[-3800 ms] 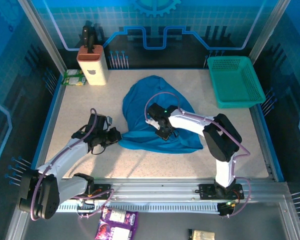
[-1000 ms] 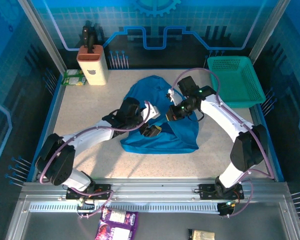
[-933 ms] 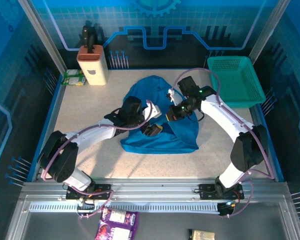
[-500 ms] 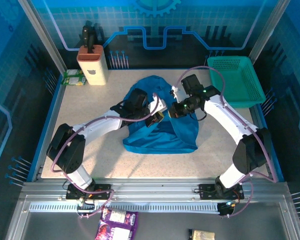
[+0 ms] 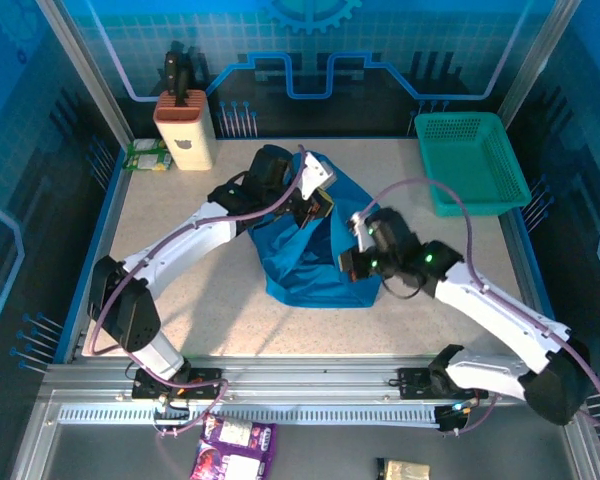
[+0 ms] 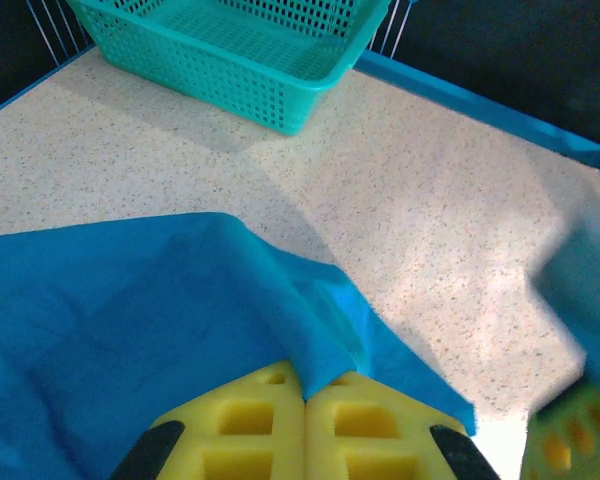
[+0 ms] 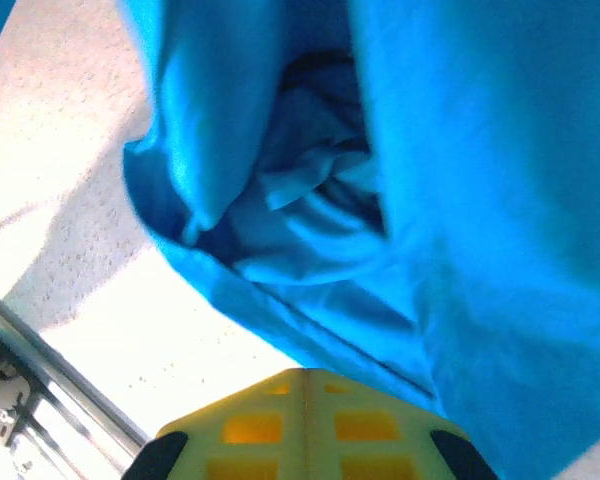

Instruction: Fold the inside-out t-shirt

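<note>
- One blue t-shirt point(image 5: 310, 265) lies in the middle of the counter point(image 5: 210, 320), gathered into a peaked heap, with its lower edge resting on the surface.
- Two arms reach over it. The left arm point(image 5: 180, 245) comes to the shirt's far top and the right arm point(image 5: 480, 300) to its near right edge.
- In the left wrist view, the left jaws are clenched on a raised fold of the shirt point(image 6: 130, 330).
- In the right wrist view, the right jaws are pressed together in front of the hem, and the shirt point(image 7: 500, 200) hangs open above them.
- One teal basket point(image 5: 450, 205) sits at the far right corner, well apart from the shirt.
- One knife block point(image 5: 185, 135) stands at the far left, with one green packet point(image 5: 148, 155) just beside it.
- Two packets lie below the counter's near edge, a purple one point(image 5: 235, 445) and a dark one point(image 5: 410, 468).
</note>
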`<state>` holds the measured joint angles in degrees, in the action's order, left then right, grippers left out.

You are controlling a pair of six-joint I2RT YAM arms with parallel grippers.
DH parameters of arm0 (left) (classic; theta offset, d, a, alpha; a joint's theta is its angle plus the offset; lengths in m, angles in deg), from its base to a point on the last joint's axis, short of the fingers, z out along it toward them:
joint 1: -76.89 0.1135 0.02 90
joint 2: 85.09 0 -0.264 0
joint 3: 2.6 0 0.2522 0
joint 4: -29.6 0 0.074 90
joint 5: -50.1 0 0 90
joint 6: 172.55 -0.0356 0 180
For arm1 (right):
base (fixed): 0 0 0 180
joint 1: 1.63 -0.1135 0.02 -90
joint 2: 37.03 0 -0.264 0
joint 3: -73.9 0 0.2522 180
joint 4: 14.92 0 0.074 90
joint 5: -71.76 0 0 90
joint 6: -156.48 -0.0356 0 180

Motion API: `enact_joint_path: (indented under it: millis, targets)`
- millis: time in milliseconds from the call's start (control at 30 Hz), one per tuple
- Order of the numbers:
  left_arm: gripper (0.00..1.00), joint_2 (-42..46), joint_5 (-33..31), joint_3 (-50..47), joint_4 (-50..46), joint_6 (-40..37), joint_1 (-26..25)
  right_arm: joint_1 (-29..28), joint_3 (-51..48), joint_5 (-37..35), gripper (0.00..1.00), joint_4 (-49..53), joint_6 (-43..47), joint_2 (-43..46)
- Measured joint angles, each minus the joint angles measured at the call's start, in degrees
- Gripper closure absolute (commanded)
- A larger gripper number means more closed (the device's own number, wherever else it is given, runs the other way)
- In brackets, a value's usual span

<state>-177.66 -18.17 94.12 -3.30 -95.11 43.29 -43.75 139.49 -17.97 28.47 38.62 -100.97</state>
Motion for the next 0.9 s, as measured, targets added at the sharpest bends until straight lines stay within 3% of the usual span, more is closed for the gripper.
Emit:
enact_joint_path:
  millis: [167,333,467,633,900]
  targets:
    - [1.00,1.9,0.2,1.0,-2.1,2.1,-0.1,-10.8,-7.6,-8.1,1.00,-12.6,-2.2,-5.6]
    - [1.00,4.1,0.2,1.0,-4.3,2.2,-1.0,-12.8,-6.9,-11.7,1.00,-25.0,-3.7,-18.3]
    - [1.00,6.1,0.2,1.0,-6.1,2.2,-2.2,-11.8,-4.3,-16.3,1.00,-30.8,-5.0,-25.2]
    - [1.00,8.5,0.2,1.0,-7.1,2.4,-5.1,-5.4,-1.8,-21.0,1.00,-37.4,-5.8,-27.1]
    - [1.00,9.0,-1.4,5.2,-7.9,3.7,-10.8,-0.1,3.5,-20.5,0.89,-48.7,-6.1,-32.9]
